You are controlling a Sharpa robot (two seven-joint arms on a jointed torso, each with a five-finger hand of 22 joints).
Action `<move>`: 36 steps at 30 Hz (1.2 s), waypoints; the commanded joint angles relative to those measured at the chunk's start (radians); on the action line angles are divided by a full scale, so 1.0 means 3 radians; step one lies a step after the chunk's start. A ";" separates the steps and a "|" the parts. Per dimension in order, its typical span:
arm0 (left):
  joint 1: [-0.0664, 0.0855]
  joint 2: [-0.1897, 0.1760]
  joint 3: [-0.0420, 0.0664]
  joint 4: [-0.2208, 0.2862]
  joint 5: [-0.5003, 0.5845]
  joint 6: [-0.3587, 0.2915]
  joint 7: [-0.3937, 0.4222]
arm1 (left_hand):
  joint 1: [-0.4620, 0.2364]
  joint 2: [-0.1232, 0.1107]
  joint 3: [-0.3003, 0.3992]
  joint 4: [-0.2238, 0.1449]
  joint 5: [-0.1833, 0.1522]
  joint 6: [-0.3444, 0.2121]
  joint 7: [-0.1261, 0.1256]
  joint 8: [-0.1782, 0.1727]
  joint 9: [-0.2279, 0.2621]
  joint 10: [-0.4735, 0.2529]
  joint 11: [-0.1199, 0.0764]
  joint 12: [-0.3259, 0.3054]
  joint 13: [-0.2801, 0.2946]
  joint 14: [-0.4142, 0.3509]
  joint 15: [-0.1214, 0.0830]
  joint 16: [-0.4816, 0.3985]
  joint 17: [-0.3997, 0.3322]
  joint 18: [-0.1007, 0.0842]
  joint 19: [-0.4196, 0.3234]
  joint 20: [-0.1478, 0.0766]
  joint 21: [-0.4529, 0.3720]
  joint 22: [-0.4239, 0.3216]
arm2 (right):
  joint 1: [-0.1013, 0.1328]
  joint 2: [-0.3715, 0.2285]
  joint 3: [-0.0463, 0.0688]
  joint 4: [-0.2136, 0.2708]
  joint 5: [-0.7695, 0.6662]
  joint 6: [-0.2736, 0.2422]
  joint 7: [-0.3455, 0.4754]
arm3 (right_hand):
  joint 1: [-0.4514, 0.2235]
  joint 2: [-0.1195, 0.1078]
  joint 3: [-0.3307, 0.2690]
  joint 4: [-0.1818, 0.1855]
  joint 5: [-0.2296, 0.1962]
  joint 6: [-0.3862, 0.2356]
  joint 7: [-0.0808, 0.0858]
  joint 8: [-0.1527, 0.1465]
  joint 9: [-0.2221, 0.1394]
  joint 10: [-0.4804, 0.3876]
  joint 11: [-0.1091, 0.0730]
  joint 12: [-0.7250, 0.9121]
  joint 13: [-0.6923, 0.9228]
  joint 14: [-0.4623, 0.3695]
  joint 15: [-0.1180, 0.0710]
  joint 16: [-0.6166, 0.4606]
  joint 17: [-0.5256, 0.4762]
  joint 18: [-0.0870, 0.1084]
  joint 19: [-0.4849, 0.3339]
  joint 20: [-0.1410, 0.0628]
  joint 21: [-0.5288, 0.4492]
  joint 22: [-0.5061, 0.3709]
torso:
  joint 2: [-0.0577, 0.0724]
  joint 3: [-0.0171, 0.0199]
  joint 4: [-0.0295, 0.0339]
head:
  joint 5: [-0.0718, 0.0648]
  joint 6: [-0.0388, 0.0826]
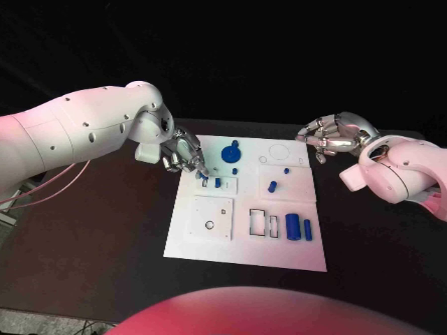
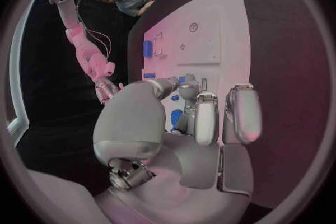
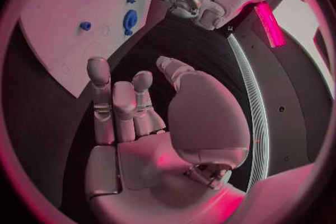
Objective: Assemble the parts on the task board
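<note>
Black tabletop (image 1: pixel 103 230) spreads under everything, with the white board (image 1: pixel 246 241) lying at its middle. On the board, a round blue disc (image 1: pixel 230 151) sits toward twelve o'clock, a small blue peg (image 1: pixel 272 186) near the centre, and two blue cylinders lying on their sides toward four o'clock beside some open rectangular slots. A small blue piece (image 1: pixel 218 183) stands at about ten o'clock on the board, in a square panel.

The left hand (image 1: pixel 180 152) reaches down over the board's ten o'clock corner, its fingers (image 2: pixel 204 117) drawn close together and pointing down just beside that small blue piece; whether they pinch anything or merely touch the board I cannot tell from where I stand.

The right hand (image 1: pixel 333 136) hovers off the board's two o'clock corner, over the dark table, fingers (image 3: pixel 115 106) curled loosely but apart from one another, with nothing in them.
</note>
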 commanded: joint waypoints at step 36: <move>-0.0018 0.0021 -0.0134 0.0309 -0.0981 -0.0547 0.0179 | -0.0174 -0.0012 0.0741 -0.0731 0.0012 0.0052 -0.0017 0.0036 0.0034 0.0093 0.0005 0.0094 0.0108 0.0257 0.0001 -0.0006 0.0581 -0.0022 0.0029 0.0015 0.0048 0.0094 | -0.0016 0.0020 0.0001 -0.0012 -0.0022 0.0010 0.0030 | 0.0027 0.0011 -0.0004 0.0023 0.0012 -0.0030 0.0002 -0.0004 -0.0003 -0.0023 0.0000 -0.0014 -0.0003 -0.0019 0.0005 -0.0012 -0.0004 0.0022 -0.0033 -0.0002 -0.0014 -0.0003 | 0.0000 0.0002 -0.0001 | 0.0042 0.0000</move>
